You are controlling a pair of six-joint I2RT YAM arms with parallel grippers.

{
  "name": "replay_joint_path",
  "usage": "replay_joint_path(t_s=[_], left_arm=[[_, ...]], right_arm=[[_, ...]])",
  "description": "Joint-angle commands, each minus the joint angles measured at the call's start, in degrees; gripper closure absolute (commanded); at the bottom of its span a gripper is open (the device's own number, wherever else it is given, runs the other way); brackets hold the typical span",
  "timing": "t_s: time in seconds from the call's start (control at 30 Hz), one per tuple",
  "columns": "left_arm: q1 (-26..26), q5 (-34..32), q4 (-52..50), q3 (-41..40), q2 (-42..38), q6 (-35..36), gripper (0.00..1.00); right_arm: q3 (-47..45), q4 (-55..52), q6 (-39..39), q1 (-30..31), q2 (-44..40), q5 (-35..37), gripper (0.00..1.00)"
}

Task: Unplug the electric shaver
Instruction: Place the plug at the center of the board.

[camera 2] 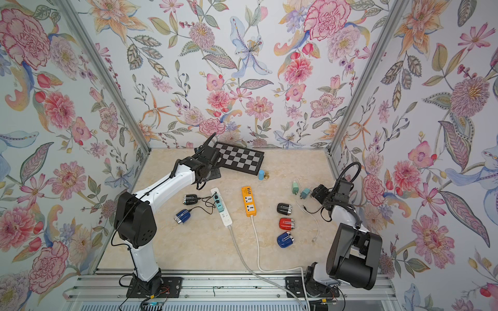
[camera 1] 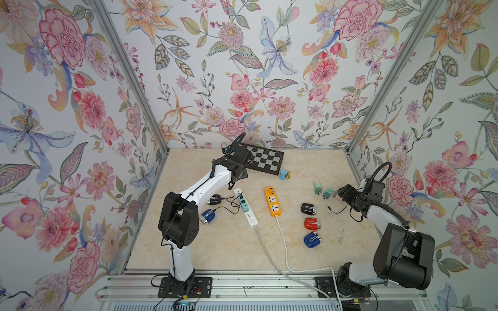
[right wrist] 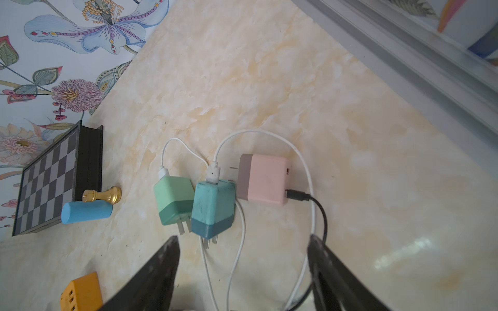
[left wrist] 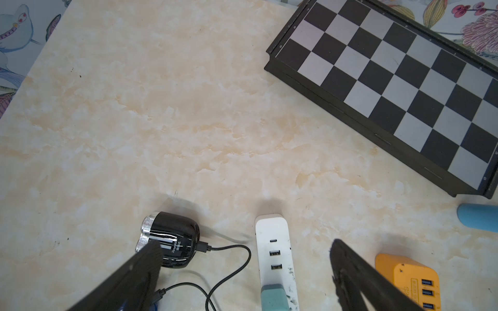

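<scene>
**Both hands open; plugged shavers left of the white strip**

The left hand hangs with its jaws spread wide, gripping nothing, over the far end of the white strip. The black shaver lies on the counter just left of that strip. Its black cable loops toward a teal plug seated in the strip. In both top views a blue shaver lies nearer the front, also cabled to the strip.

Past the left hand, bare counter runs to the left wall and to the chessboard at the back edge.

The right hand, jaws apart and holding nothing, is near the right-wall rail. Just beyond its tips lie a green charger, a teal charger and a pink charger, all loose. The orange strip lies mid-counter, with open counter toward the front edge.
</scene>
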Motion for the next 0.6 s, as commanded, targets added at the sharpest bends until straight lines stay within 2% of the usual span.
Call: replay_joint_path(t_s=[0.0,0.13,0.4,0.57], left_arm=[[-0.2,-0.2,-1.7,-1.4,0.7,-1.6,0.01],[0.1,-0.7,-0.9,-1.9,0.6,-0.8,0.01],[3.2,2.3,0.5,-0.5,2.3,5.6,0.01],[3.7,3.2,1.7,-0.2,2.5,8.6,0.02]], right_arm=[[-0.2,-2.2,-3.1,0.2,-1.4,1.1,0.24],[1.3,-2.2,-5.1,1.2,-0.6,-0.4,0.25],[-0.3,-2.7,-6.7,7.0,-5.3,4.0,0.25],[-0.7,-3.1,-6.7,6.7,-5.3,4.7,0.26]])
